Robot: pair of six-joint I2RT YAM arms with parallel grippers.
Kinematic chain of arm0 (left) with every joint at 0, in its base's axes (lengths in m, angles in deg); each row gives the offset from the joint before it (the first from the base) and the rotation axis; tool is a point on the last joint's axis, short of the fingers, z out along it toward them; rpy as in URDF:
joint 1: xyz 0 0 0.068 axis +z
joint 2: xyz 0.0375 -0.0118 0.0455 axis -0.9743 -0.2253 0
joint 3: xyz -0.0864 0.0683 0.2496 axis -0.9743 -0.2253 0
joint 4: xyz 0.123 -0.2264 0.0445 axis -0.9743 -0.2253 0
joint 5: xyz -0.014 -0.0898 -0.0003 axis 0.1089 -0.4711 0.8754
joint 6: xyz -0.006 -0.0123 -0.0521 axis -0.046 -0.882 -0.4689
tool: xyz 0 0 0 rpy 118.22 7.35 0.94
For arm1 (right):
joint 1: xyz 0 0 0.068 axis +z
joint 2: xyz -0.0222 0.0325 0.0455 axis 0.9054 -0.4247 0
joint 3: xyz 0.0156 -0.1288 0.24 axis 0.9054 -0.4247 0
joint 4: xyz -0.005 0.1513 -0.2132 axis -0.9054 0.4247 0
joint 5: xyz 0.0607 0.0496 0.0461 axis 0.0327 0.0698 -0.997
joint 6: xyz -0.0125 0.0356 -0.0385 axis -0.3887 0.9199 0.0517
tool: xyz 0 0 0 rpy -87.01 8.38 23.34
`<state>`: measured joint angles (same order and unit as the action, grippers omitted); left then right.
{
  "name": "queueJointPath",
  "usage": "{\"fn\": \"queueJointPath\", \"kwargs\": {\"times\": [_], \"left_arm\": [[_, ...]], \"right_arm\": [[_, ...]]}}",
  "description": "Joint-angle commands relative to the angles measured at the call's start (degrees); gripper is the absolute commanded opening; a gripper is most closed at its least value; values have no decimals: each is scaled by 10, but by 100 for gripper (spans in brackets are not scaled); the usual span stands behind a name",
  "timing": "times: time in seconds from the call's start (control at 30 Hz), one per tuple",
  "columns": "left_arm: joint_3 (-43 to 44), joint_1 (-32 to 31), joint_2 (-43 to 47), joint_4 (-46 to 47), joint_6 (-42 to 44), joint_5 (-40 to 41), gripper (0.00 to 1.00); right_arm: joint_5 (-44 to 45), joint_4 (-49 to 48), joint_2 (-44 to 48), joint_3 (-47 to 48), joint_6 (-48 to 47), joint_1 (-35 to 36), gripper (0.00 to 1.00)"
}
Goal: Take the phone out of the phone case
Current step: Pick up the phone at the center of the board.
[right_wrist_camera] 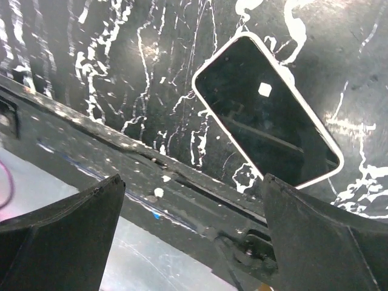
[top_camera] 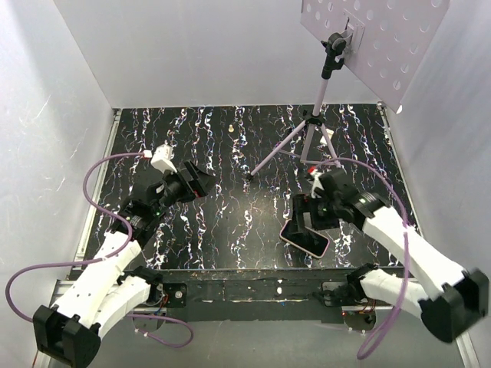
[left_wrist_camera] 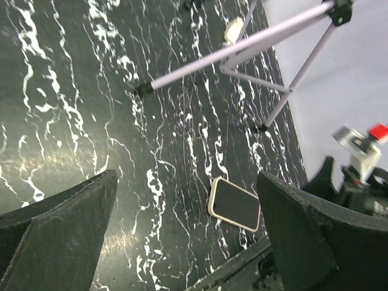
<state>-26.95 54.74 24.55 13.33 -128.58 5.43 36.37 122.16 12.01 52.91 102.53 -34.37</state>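
Observation:
The phone (top_camera: pixel 305 238) lies flat and screen up in its pale pink case on the black marbled table, near the front edge, right of centre. It also shows in the left wrist view (left_wrist_camera: pixel 234 204) and in the right wrist view (right_wrist_camera: pixel 265 112). My right gripper (top_camera: pixel 307 211) is open and empty, hovering just above the phone's far end. My left gripper (top_camera: pixel 196 182) is open and empty, raised over the left part of the table, well away from the phone.
A light tripod (top_camera: pixel 307 136) stands at the back right, holding a perforated white board (top_camera: pixel 380 34). A small white object (top_camera: pixel 231 128) lies at the back centre. White walls enclose the table. A metal rail (top_camera: pixel 253 285) runs along the front edge.

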Motion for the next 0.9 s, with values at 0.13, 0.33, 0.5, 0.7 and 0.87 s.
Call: {"fn": "queueJointPath", "kwargs": {"times": [0.13,0.33,0.5,0.7,0.87], "left_arm": [[-61,-17,1,62,-29,-86,100],[-57,-18,23,45,10,-82,99],[-77,-18,56,36,-7,-108,99],[-92,-18,76,24,6,-109,100],[-94,-18,78,20,7,-115,100]], "right_arm": [[57,32,-234,120,-168,56,100],[56,11,-317,142,-240,71,95],[74,-14,-354,132,-289,76,95],[58,-40,-385,119,-314,81,96],[60,-58,-405,112,-320,90,97]]}}
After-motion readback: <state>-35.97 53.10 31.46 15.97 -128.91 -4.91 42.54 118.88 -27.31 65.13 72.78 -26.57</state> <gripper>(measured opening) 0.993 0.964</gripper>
